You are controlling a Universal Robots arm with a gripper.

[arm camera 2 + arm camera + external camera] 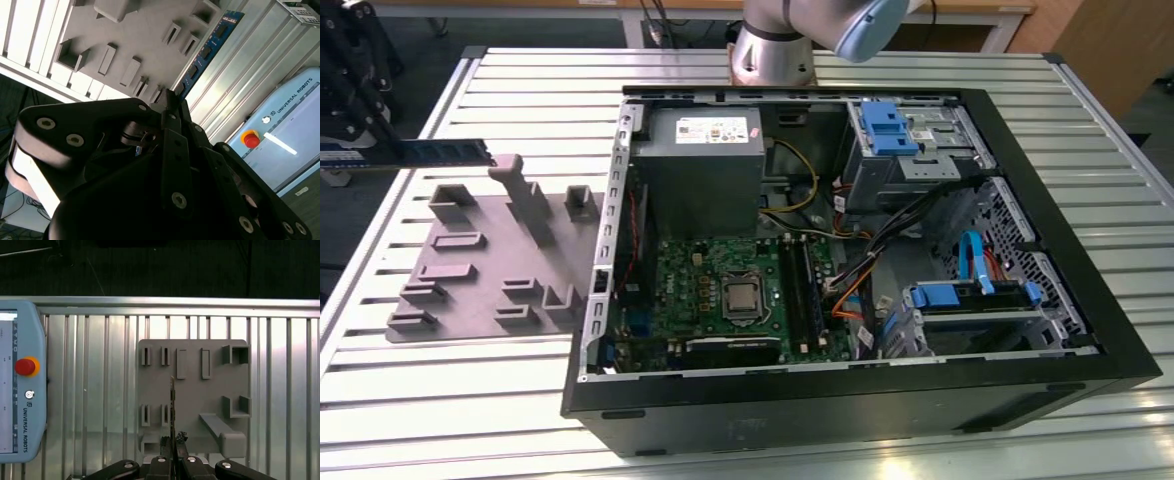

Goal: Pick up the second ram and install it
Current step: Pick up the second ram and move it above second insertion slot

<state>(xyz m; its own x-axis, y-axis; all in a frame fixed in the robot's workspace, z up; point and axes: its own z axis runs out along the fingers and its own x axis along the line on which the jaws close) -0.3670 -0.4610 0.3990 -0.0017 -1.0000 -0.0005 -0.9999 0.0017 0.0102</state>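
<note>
- The gripper [172,446] clamps its jaws tight near the middle of the second ram [172,400], which in the first wrist view is a thin, edge-on sliver over the grey fixture plate [195,390].
- In the exterior view the blue-green stick [438,152] juts level over the slatted table [454,400], to the exterior view's left of the open computer case [854,405] and well apart from it; the frame edge cuts off the gripper holding it.
- One end of the stick lies just beside the plate's tall post; whether they touch cannot be told.
- In the second wrist view the black gripper body hides the held middle and the far part of the stick, with a chip-lined length [212,45] running clear.
- The black memory slots [803,290] on the motherboard [707,270] are plain to see.
- A teach pendant [22,405] lies on the table, partly cropped.
</note>
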